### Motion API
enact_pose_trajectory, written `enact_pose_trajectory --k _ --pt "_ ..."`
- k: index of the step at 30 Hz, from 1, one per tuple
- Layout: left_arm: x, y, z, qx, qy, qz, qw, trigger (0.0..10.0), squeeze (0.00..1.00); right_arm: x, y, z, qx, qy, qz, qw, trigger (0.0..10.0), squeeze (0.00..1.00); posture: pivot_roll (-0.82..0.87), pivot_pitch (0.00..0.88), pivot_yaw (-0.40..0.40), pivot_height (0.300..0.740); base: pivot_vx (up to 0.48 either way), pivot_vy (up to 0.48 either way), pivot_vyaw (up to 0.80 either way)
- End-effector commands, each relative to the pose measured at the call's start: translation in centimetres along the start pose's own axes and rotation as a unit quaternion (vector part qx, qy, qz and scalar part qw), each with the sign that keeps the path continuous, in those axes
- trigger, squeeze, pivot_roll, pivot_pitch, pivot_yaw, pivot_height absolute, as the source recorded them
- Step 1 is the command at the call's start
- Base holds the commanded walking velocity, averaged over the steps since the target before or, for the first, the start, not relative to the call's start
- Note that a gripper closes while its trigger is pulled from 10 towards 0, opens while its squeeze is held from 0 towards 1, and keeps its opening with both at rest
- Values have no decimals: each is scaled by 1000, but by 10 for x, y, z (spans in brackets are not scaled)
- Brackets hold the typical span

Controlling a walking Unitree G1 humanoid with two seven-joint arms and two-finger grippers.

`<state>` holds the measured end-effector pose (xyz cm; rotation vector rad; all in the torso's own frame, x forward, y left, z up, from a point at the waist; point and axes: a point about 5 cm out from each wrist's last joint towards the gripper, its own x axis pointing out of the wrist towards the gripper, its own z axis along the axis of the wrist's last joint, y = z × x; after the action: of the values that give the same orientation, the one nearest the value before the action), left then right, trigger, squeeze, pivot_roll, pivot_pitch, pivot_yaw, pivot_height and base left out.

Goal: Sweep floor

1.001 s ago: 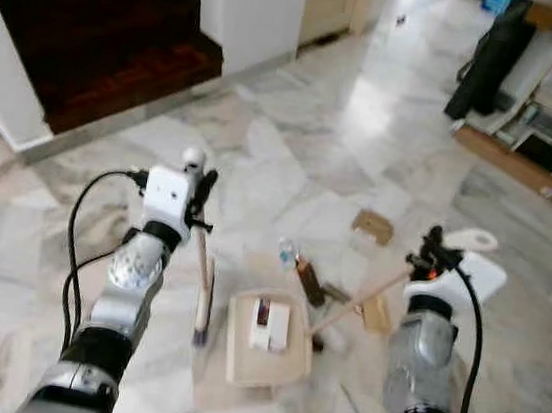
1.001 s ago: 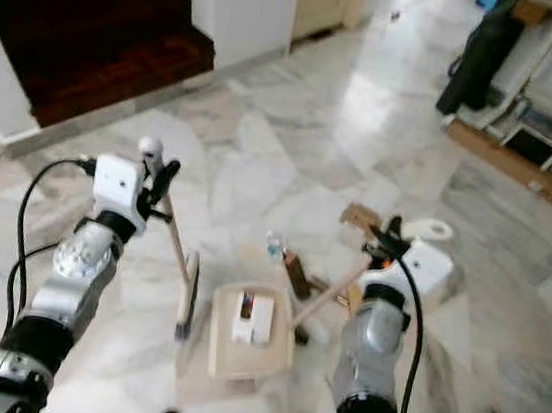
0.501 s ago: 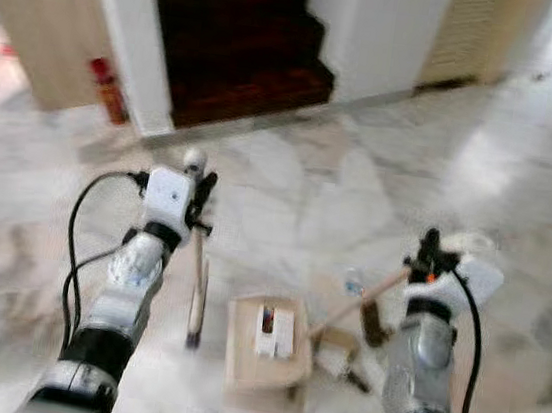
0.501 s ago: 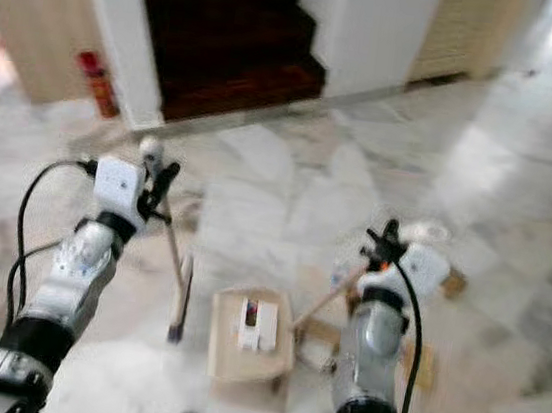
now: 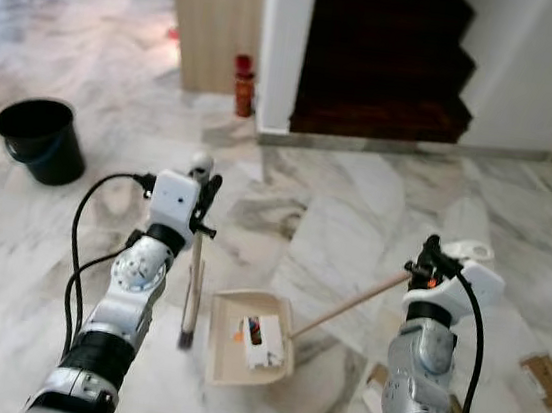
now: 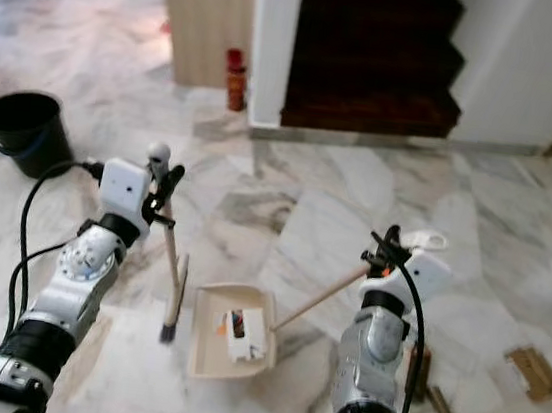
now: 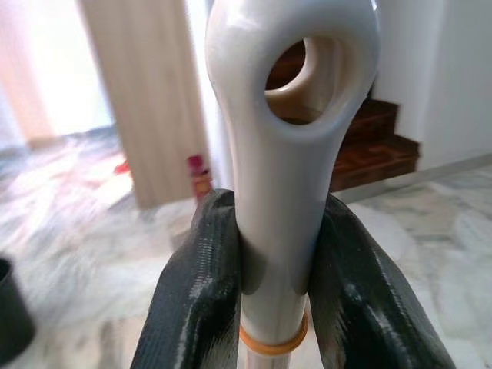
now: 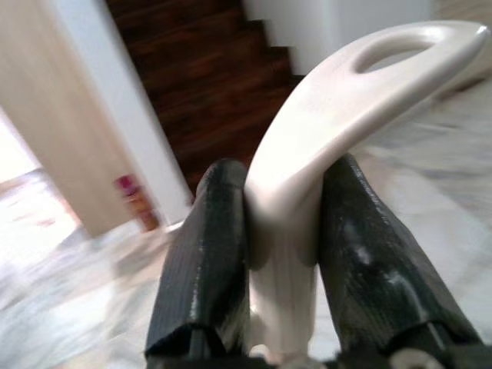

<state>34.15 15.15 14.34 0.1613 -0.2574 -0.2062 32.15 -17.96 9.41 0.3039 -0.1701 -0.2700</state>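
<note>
Left gripper (image 5: pixel 200 189): my fingers (image 7: pixel 196 300) clamp the pale handle top of the broom (image 5: pixel 192 282), which hangs almost upright, bristles at the marble floor (image 5: pixel 355 216).
Right gripper (image 5: pixel 428 263): my fingers (image 8: pixel 207 254) pinch the looped white handle of the dustpan (image 5: pixel 245 336); its wooden stick slants down to the pan.
Dustpan: lies on the floor just beside the broom head, with litter inside.
Black bucket (image 5: pixel 40 139): stands well apart on my left.
Cardboard scraps (image 5: pixel 547 379): lie on the floor on my right.
</note>
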Motion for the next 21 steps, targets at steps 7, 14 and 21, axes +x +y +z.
enact_pose_trajectory --k 7,14,21 --pt "4 -5 13 -5 -30 -2 1000 10000 0 3 -4 7 6 -12 -2 1000 10000 0 161 70 -87 740 0 0 0" --pt "2 -7 12 -9 -27 -2 1000 10000 0 4 -3 7 9 -10 1 1000 10000 0 161 66 -89 740 0 0 0" --pt "2 -7 11 -12 -21 0 1000 10000 0 4 -3 8 11 -9 2 1000 10000 0 160 76 -94 740 0 336 0"
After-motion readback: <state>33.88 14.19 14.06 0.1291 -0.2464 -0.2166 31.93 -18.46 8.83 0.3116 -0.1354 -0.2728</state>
